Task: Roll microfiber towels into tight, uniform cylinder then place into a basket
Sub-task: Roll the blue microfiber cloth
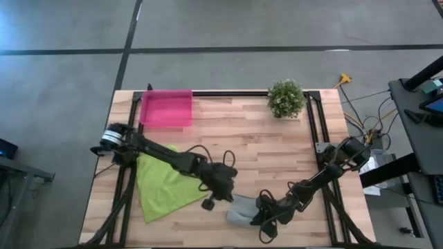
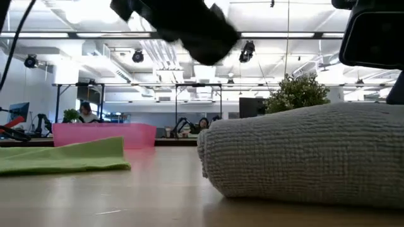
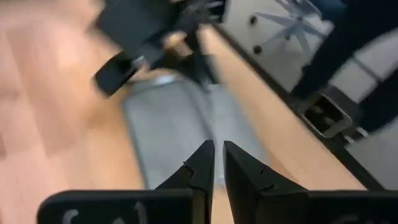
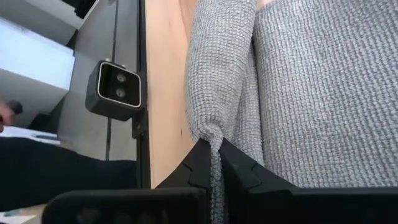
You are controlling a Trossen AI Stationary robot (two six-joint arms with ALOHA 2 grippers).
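Towels number two: one grey towel [image 1: 242, 209], partly rolled at the near edge of the tabletop [image 1: 242, 138], and one lime green towel [image 1: 163, 187] lying flat to its left. One pink basket [image 1: 166, 108] sits at the far left corner. Right gripper [image 4: 216, 163] is closed, pinching a fold of the grey towel. Left gripper [image 3: 218, 163] is closed on nothing, poised above the grey towel.

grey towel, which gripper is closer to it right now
Right. The right gripper is shut on a fold of the grey towel. The left gripper is shut, empty, hovering just beside the towel.
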